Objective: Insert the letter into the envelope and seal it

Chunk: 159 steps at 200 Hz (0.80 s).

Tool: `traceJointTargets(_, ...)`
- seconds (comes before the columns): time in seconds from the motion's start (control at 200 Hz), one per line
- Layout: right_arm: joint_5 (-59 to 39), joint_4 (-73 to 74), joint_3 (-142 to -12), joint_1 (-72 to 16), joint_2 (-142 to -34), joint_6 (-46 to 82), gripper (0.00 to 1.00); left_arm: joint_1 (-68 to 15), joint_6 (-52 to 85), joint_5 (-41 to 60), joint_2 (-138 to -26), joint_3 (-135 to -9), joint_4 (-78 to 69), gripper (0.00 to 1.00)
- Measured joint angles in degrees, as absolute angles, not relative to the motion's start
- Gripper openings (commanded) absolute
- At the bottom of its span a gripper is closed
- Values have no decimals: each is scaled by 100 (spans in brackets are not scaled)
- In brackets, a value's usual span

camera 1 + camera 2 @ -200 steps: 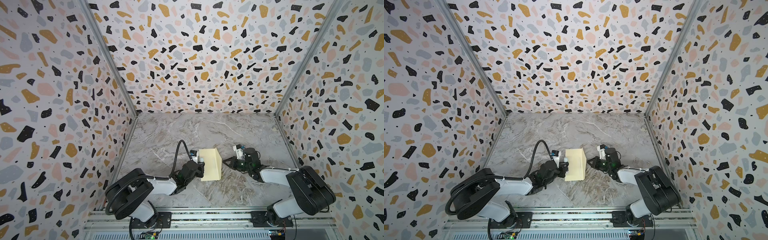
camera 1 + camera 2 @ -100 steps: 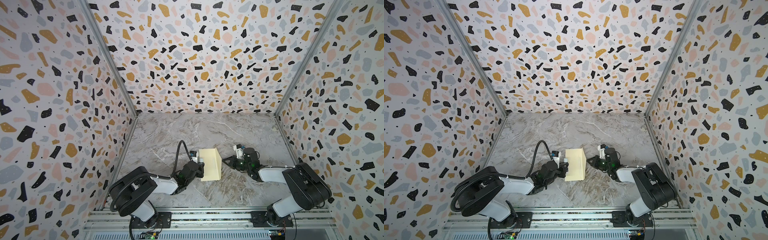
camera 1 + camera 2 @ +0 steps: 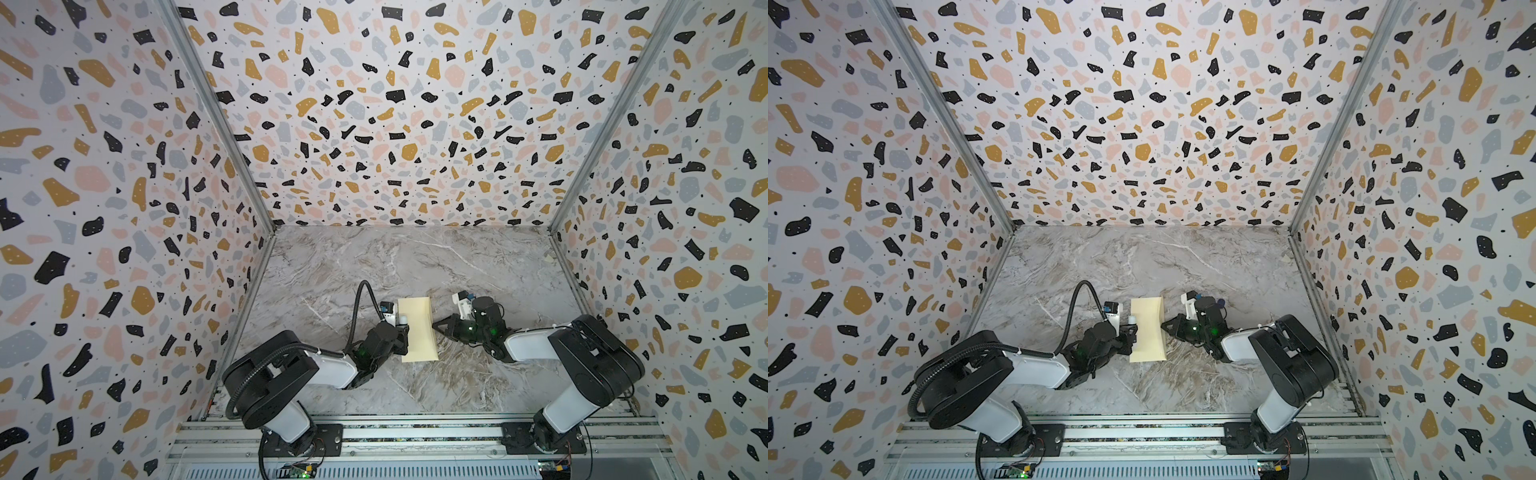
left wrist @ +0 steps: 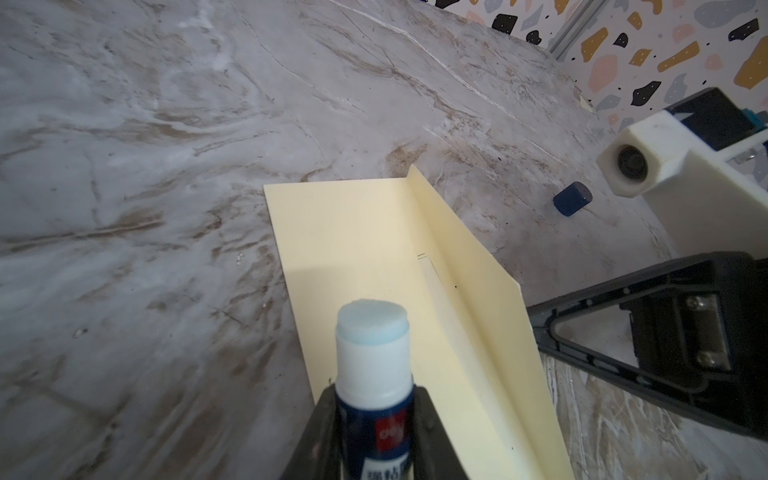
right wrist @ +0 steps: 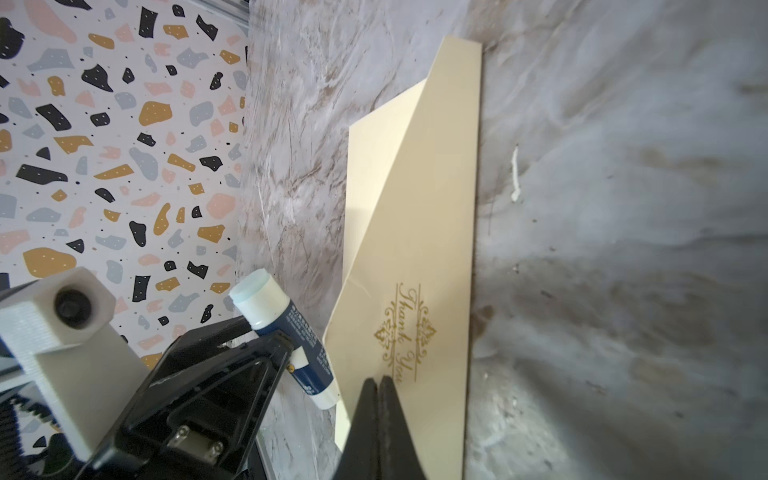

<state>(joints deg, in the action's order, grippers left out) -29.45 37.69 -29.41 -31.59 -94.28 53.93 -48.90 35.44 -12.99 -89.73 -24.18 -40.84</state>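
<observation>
The pale yellow envelope [image 3: 417,332] [image 3: 1145,332] lies mid-table with its flap [image 5: 419,232] standing up; the flap's outer face bears a gold emblem. My left gripper [image 3: 400,337] [image 3: 1128,334] [image 4: 374,401] is shut on an uncapped glue stick [image 4: 371,349] [image 5: 282,328], whose tip hangs over the envelope's [image 4: 365,241] body near its left edge. My right gripper [image 3: 435,326] [image 3: 1163,325] [image 5: 379,380] is shut with nothing in it, its tips at the flap's outer face beside the emblem. The letter is hidden from every view.
A small dark blue cap [image 4: 572,198] lies on the marble tabletop [image 3: 415,266] beyond the envelope, near the right arm. Terrazzo walls [image 3: 124,249] close in the left, back and right sides. An aluminium rail [image 3: 415,432] runs along the front.
My right arm has eased slightly to the left, its shut tips staying at the flap. The left gripper and glue stick have held still.
</observation>
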Motion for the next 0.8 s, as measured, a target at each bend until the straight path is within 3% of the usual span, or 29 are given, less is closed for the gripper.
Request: traceJointTargets(0.796,-2735,3675,-3625,-3557,-10372,5334,4,-4886,3544,-1317,-9174,-2534,-4119,0)
